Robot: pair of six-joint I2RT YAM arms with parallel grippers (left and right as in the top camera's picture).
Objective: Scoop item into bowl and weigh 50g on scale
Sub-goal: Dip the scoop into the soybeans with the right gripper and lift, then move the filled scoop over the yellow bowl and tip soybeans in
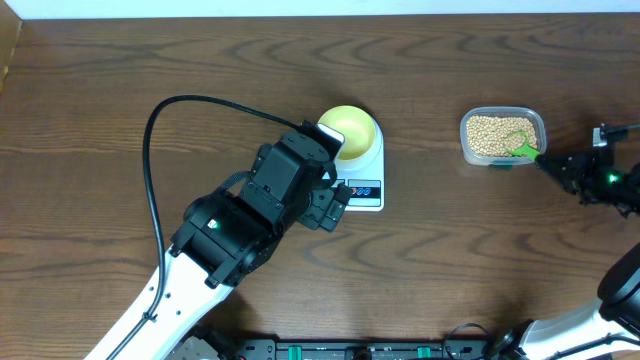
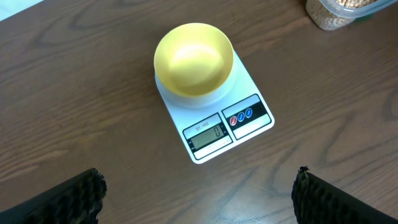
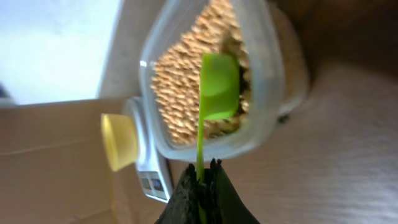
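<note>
Scoop at the beans, bowl empty on the scale.

Right gripper [image 3: 203,179] is pressed together on the handle of the green scoop [image 3: 217,87]. The scoop's head sits within the clear tub [image 3: 268,81], on or just over the beans [image 3: 177,93]; cannot tell which. Beyond the tub, well apart, the scale [image 3: 151,177] carries the bowl [image 3: 119,142]. Left gripper [image 2: 198,186] hangs by the scale's display end, fingers spread, holding nothing. From overhead the left arm [image 1: 240,215] hides the scale's left edge. A black cable [image 1: 160,115] loops over the table [image 1: 90,70].
</note>
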